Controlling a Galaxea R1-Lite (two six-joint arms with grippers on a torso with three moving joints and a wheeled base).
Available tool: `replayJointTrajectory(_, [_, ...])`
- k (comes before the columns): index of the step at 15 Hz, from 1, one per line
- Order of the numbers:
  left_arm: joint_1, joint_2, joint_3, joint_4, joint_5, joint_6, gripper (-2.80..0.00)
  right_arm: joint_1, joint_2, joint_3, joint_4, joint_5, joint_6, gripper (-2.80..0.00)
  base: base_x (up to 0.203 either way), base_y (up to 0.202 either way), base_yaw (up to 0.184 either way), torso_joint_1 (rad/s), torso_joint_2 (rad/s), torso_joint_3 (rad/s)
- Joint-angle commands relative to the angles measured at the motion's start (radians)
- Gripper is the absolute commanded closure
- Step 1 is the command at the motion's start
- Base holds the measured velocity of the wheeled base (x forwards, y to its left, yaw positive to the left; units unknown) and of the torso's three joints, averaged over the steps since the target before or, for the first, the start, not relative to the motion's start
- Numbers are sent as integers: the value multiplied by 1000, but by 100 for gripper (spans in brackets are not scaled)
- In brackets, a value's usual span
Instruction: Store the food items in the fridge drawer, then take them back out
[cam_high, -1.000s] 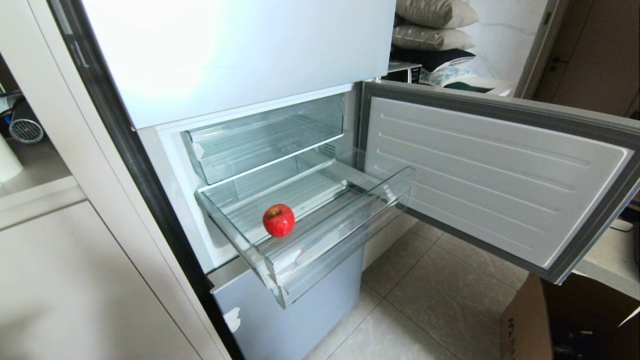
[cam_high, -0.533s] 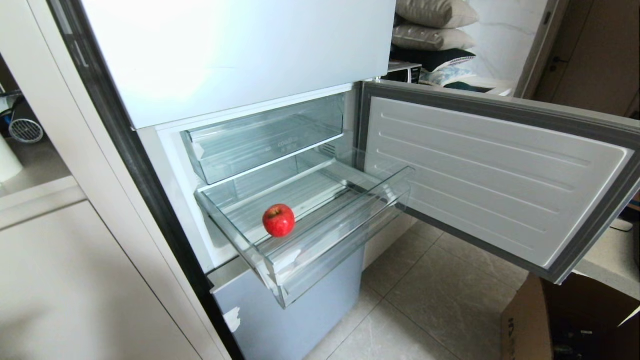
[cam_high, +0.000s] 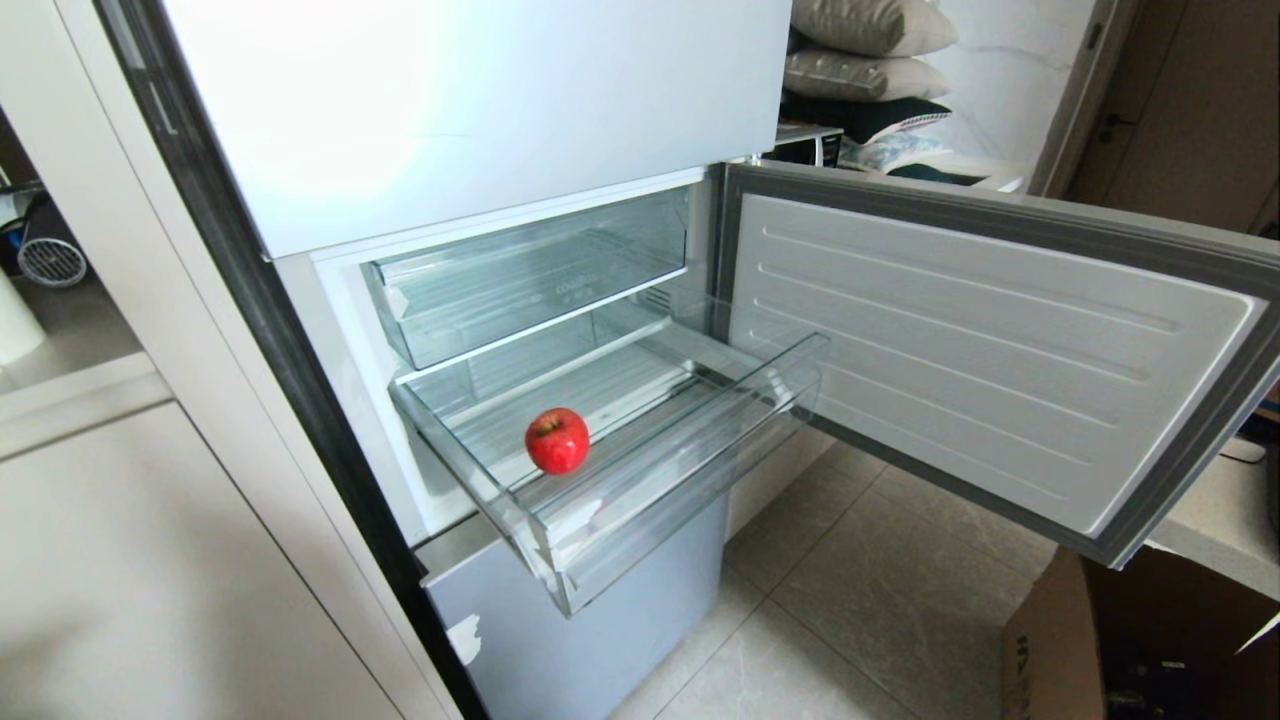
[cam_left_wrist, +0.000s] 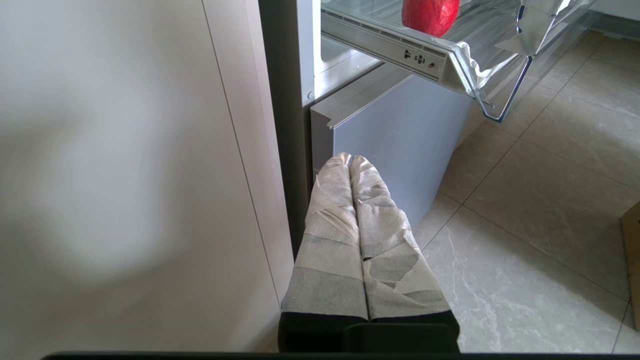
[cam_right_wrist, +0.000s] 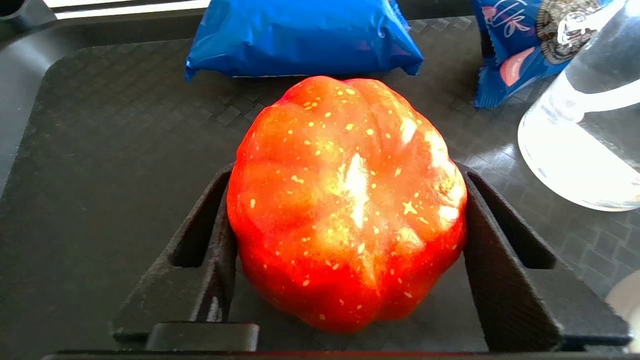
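Closing on the second piece

From the head, we saw one red fruit inside the fridge drawer. Our left gripper, pinched together and empty, hung below that drawer. Our right gripper touched both flanks of the lumpy orange-red piece on the black tray; we judged a centred squeeze best before lifting.

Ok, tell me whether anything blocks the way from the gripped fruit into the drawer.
Nothing visible does. The right gripper closes on the orange-red fruit on the tray; the fridge drawer is pulled out, open-topped, holding only a red apple near its front.
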Motion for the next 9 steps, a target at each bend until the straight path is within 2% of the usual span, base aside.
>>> replayJointTrajectory(1, [0,2,0,1,0,0,0,2,-2,2,-4,1,3,0,0,0,0,0,0,0])
replayJointTrajectory(9, [0,2,0,1,0,0,0,1,-64,41,-15,-4,18,0,0,0,0,0,0,0])
